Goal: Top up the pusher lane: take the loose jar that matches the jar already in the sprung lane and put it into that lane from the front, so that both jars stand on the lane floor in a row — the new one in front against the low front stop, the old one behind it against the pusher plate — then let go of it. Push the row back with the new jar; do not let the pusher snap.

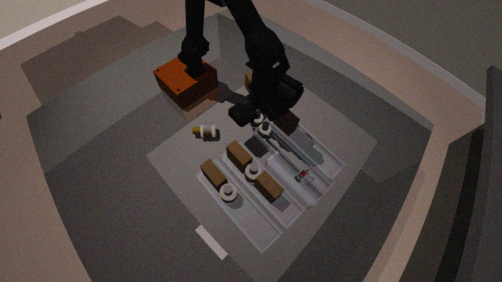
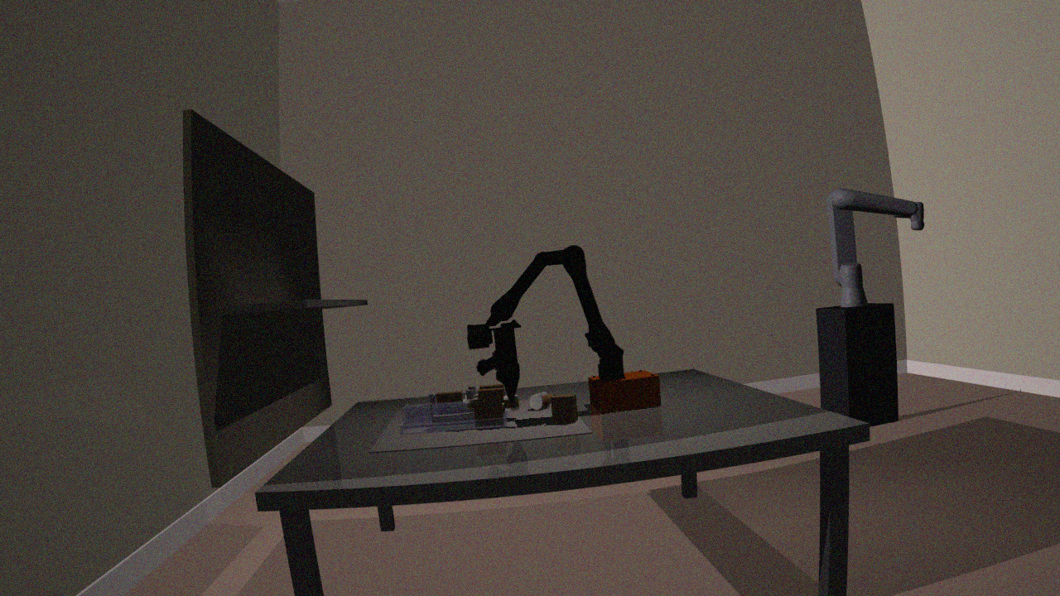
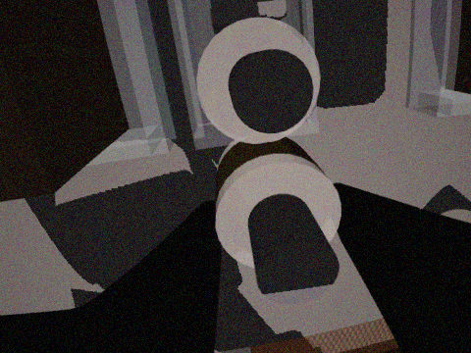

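From above, the held jar (image 1: 257,119) (image 3: 279,211) is just before the sprung lane's jar (image 1: 264,129) (image 3: 259,80). From the side, the fingers (image 2: 512,400) reach low over the bench (image 2: 711,404). Close up, they pinch the held jar; pushing back and letting go seem left.

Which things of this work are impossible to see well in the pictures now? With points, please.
- Held jar's (image 3: 280,172) base: wrist view, hidden by its own top.
- Pusher plate: wrist view, mostly covered by the lane jar (image 1: 264,129) (image 3: 213,80).
- Fingertips' contact: top view, behind the gripper's dark body.
- Jar labels: exterior view, too small and dark.
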You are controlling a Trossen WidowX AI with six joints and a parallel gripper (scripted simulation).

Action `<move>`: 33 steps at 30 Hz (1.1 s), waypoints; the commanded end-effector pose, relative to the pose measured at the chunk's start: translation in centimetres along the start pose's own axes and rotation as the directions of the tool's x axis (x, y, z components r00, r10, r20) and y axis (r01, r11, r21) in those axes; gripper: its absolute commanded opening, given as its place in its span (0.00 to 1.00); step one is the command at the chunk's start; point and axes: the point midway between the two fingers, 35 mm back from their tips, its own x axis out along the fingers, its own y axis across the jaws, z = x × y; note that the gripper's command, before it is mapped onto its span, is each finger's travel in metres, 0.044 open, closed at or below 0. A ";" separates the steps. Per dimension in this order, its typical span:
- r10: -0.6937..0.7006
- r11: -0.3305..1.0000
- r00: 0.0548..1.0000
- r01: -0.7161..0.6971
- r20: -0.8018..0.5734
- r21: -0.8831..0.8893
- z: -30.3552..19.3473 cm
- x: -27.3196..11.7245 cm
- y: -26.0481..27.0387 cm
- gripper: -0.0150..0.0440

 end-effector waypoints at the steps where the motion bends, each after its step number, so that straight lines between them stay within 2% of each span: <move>1: 0.002 1.000 1.000 -0.002 0.016 -0.004 0.6 -0.2 0.0 0.25; 33: 0.002 1.000 1.000 -0.002 0.017 -0.004 1.7 -0.3 0.1 0.25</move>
